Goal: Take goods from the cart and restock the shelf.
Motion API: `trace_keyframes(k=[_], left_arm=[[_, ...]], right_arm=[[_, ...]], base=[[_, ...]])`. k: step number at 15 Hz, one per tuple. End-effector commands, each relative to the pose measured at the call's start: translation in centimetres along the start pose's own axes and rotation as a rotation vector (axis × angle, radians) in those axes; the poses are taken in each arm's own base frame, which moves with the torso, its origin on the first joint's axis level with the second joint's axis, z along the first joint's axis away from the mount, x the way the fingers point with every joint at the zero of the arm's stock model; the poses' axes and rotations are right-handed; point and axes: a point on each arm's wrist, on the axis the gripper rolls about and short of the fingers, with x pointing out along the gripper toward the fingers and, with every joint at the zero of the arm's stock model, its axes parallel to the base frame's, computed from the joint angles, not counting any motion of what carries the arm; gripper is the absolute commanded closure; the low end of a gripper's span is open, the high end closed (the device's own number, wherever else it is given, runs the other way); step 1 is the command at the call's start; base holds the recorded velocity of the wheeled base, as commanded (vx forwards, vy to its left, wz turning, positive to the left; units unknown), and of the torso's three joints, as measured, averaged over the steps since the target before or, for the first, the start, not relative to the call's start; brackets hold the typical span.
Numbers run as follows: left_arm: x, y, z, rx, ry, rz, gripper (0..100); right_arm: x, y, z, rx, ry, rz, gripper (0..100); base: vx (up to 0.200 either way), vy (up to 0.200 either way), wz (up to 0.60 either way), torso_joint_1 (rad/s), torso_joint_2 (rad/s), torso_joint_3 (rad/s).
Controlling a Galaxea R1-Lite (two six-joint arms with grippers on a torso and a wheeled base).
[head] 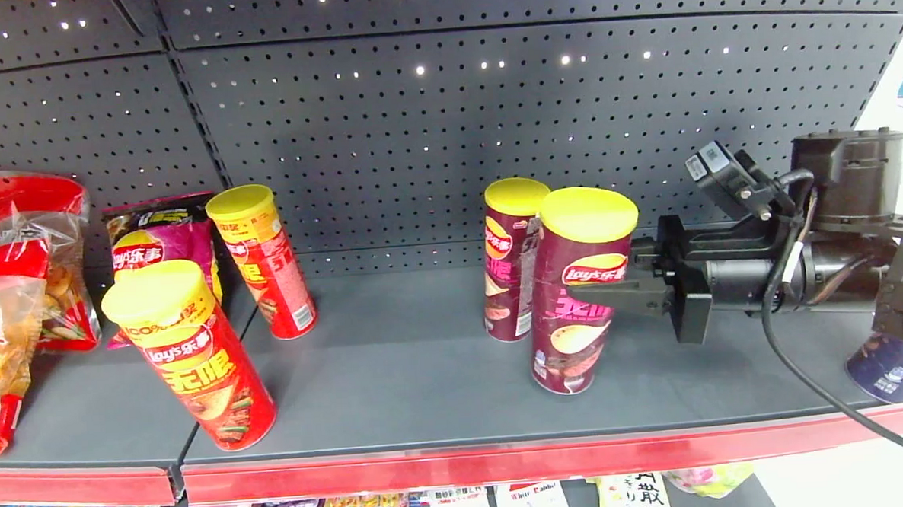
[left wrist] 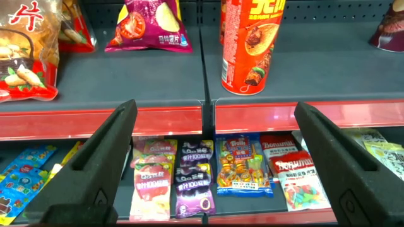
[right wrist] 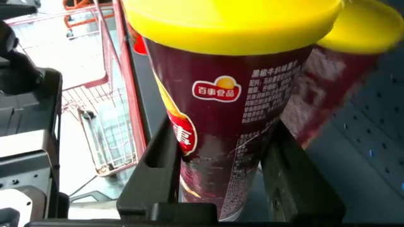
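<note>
Head view: the right arm stretches in level from the right, with the right gripper [head: 602, 289] clamped round a maroon can [head: 576, 324] a little above the shelf [head: 426, 361], just in front of a second can [head: 509, 258]. The left gripper [left wrist: 214, 164] gapes wide and empty before the shelf's red edge.

Grey shelf [head: 426, 376]: chip cans [head: 197, 356], snack bags [head: 12, 303]

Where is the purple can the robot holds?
The can is just above the shelf, right of centre in the head view, in the right pincer, beside another purple can.
</note>
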Motion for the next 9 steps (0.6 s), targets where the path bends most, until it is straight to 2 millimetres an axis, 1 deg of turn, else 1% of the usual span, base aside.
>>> trace_keyframes(k=[1, 3, 9], left_arm=[[0.0, 0.0, 0.0, 0.0, 0.001, 0.0, 0], [0.0, 0.0, 0.0, 0.0, 0.001, 0.0, 0], [0.0, 0.0, 0.0, 0.0, 0.001, 0.002, 0]], right_arm=[[1.0, 0.4, -0.4, -0.006, -0.004, 0.031, 100], [1.8, 0.5, -0.7, -0.015, -0.011, 0.049, 100], [2.9, 0.9, -1.1, -0.009, -0.004, 0.086, 100]], base=[[0.0, 0.0, 0.0, 0.0, 0.0, 0.0], [0.0, 0.0, 0.0, 0.0, 0.0, 0.0], [0.0, 0.0, 0.0, 0.0, 0.0, 0.0]])
